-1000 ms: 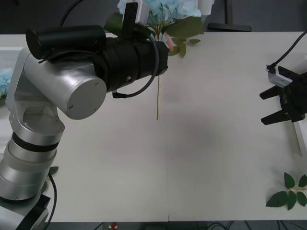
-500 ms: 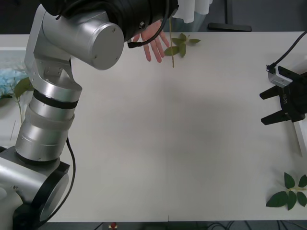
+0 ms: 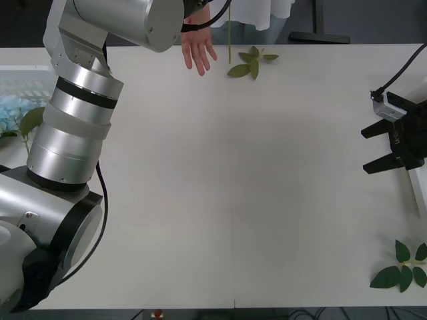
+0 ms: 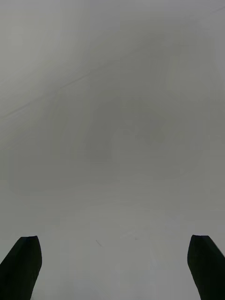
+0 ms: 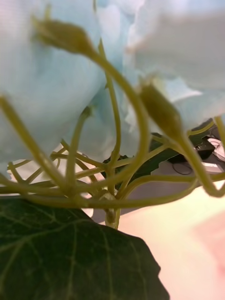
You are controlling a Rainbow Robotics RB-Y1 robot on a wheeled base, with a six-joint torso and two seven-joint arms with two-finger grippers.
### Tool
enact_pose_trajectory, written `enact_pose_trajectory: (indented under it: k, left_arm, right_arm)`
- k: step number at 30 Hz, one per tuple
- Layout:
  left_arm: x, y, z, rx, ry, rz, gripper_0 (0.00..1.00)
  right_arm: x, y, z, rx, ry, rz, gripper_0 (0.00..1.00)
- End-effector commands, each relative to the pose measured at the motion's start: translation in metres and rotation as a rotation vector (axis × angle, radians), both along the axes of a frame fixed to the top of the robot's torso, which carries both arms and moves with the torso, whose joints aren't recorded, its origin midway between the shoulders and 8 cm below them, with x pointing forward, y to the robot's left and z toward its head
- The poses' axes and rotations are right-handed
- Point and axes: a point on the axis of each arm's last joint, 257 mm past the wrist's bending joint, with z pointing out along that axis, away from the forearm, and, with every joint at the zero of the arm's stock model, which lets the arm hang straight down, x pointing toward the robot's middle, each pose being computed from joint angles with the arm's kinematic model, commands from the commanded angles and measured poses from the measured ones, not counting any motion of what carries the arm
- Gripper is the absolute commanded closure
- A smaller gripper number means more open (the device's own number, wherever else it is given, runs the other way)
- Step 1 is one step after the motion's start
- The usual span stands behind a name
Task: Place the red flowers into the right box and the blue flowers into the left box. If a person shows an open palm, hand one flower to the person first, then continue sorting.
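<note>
My left arm reaches up over the table's far edge with a blue flower, beside a person's open hand.

From the front camera I see the left arm rise past the top of frame; a thin stem hangs from there, just beside the person's hand, palm spread over the white table; the left wrist camera looks closely at a blue flower, pale petals, tan stalks and a dark leaf; the left gripper's fingers are shut on the stem; more blue flowers lie in the left box at the table's left edge; the right gripper waits at the right edge, black fingers spread apart over bare table, a white rim of the right box just beside it; loose leaf sprigs lie near the hand and at the near right corner.
</note>
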Motion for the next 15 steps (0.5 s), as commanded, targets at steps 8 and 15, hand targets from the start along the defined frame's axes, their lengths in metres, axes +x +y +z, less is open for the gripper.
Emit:
enact_pose_trajectory:
  k: [8, 15]
  left_arm:
    - [0.013, 0.000, 0.051, 0.065, -0.163, 0.025, 1.00]
    - [0.012, -0.001, 0.057, 0.066, -0.175, 0.020, 1.00]
  right_arm:
    - [0.005, 0.008, 0.010, 0.003, -0.021, 0.008, 0.10]
    - [0.005, 0.008, 0.010, 0.003, -0.021, 0.008, 0.10]
